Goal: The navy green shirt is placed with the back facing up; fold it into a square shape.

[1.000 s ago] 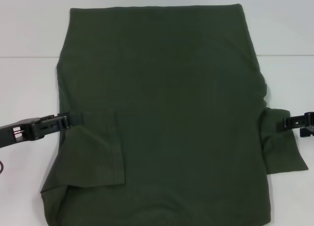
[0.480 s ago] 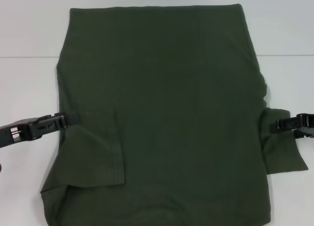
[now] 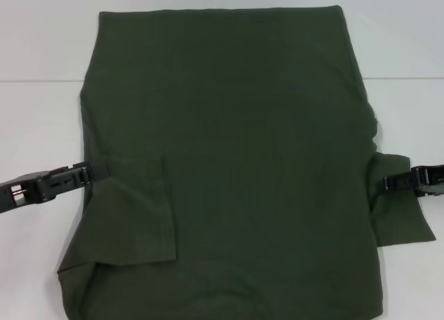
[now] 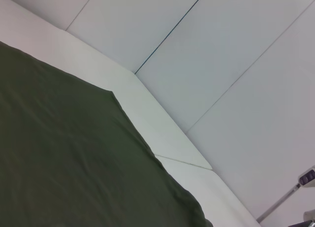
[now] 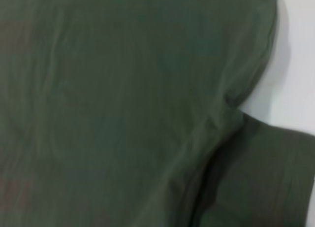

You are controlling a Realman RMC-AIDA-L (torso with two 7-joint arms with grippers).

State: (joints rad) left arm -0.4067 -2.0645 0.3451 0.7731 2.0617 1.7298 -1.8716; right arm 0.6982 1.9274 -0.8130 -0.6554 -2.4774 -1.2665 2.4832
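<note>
The navy green shirt [image 3: 236, 160] lies flat on the white table, plain back up, and fills most of the head view. Its left sleeve [image 3: 135, 216] is folded inward onto the body. Its right sleeve [image 3: 402, 219] still spreads out past the side hem. My left gripper [image 3: 100, 173] sits low at the shirt's left edge, just above the folded sleeve. My right gripper [image 3: 390, 182] reaches onto the upper part of the right sleeve. Shirt cloth [image 4: 74, 163] fills the left wrist view's lower left. The right wrist view shows the shirt [image 5: 123, 113] close up, with the sleeve [image 5: 266, 178] beside it.
The white table [image 3: 41, 125] has bare surface on both sides of the shirt and a seam line running across it. The shirt's near end runs out of the head view. Pale wall panels [image 4: 221, 49] rise behind the table edge [image 4: 147, 113].
My left gripper has drawn back a little to the left, its fingertips still over the shirt's edge. My right gripper has moved inward onto the right sleeve and slightly nearer. The shirt has not shifted.
</note>
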